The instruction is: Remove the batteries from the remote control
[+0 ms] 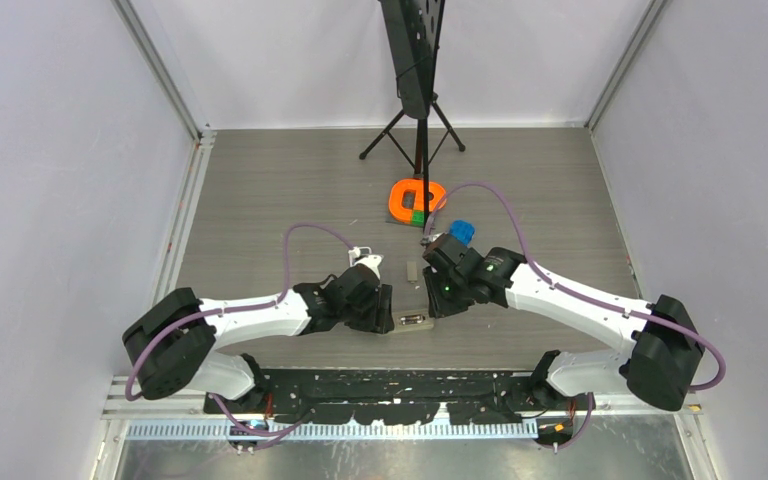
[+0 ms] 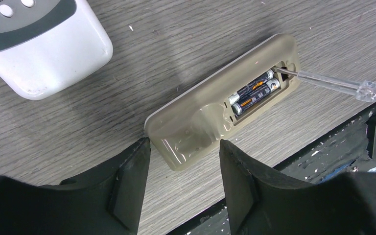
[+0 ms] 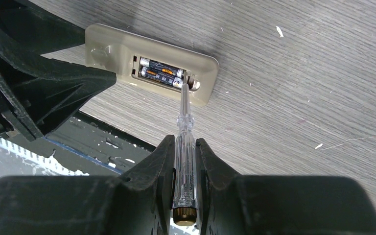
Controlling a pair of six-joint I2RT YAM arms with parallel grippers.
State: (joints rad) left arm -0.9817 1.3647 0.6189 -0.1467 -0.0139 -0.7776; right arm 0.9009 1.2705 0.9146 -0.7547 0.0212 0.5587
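The beige remote control [image 2: 200, 122] lies face down near the table's front edge, with its battery bay open. Two slim dark batteries [image 2: 254, 92] lie side by side in the bay, and they also show in the right wrist view [image 3: 160, 71]. My left gripper [image 2: 183, 147] is open, with a finger on each side of the remote's near end. My right gripper [image 3: 185, 142] is shut on a clear-handled stick tool [image 3: 183, 112]. The tool's metal tip rests at the end of the bay beside the batteries. In the top view the remote [image 1: 412, 322] lies between both grippers.
A white remote [image 2: 44, 44] lies on the table beyond the beige one. A small grey piece [image 1: 412, 268] lies behind the grippers. An orange holder [image 1: 416, 200], a blue object [image 1: 462, 231] and a black stand [image 1: 415, 90] are further back. The black front rail [image 1: 390, 385] runs close to the remote.
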